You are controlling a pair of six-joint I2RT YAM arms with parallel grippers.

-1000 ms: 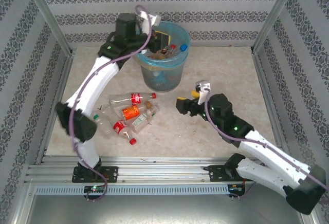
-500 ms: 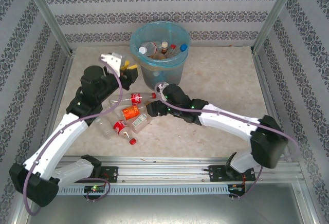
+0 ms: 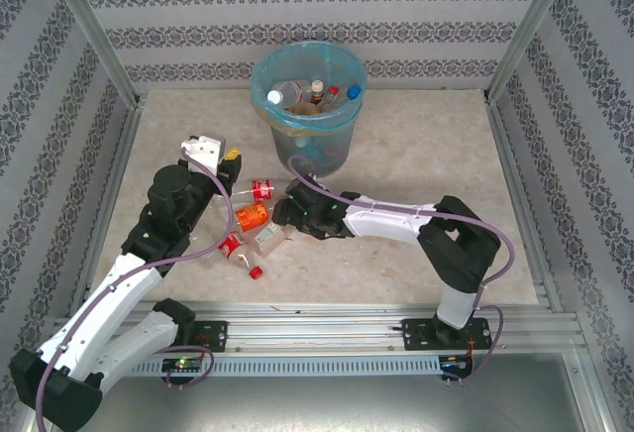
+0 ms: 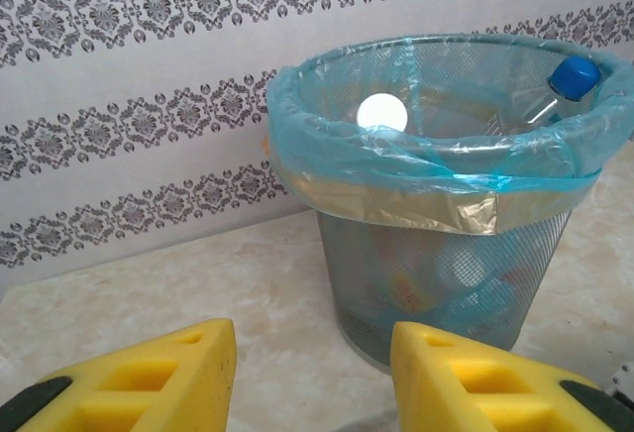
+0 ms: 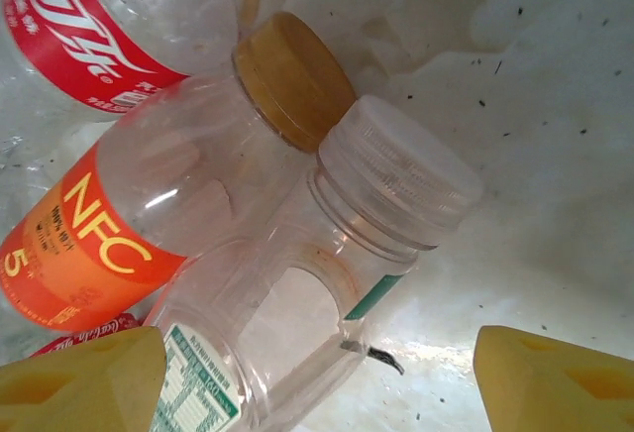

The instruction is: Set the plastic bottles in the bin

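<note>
The bin [image 3: 327, 145], grey mesh lined with a light-blue bag, stands at the back of the table with several plastic bottles [image 3: 282, 95] inside. More bottles lie in a pile [image 3: 250, 218] in front of it. My left gripper [image 3: 234, 161] hovers left of the bin, open and empty; its wrist view faces the bin [image 4: 446, 273] between the yellow fingers [image 4: 188, 378]. My right gripper [image 3: 284, 216] is down at the pile's right edge, open. A clear white-capped bottle [image 5: 297, 323] lies between its fingers [image 5: 89, 382], nearer the left one, beside an orange-labelled bottle [image 5: 119, 244] and a red-labelled one [image 5: 89, 26].
Patterned walls and metal posts [image 3: 99, 46] close in the table on three sides. A rail [image 3: 317, 328] runs along the near edge by the arm bases. Bare tabletop [image 3: 436, 155] lies right of the bin.
My left gripper has drawn back from over the bin to the table at its left and opened. My right gripper has swung left from mid-table down onto the pile.
</note>
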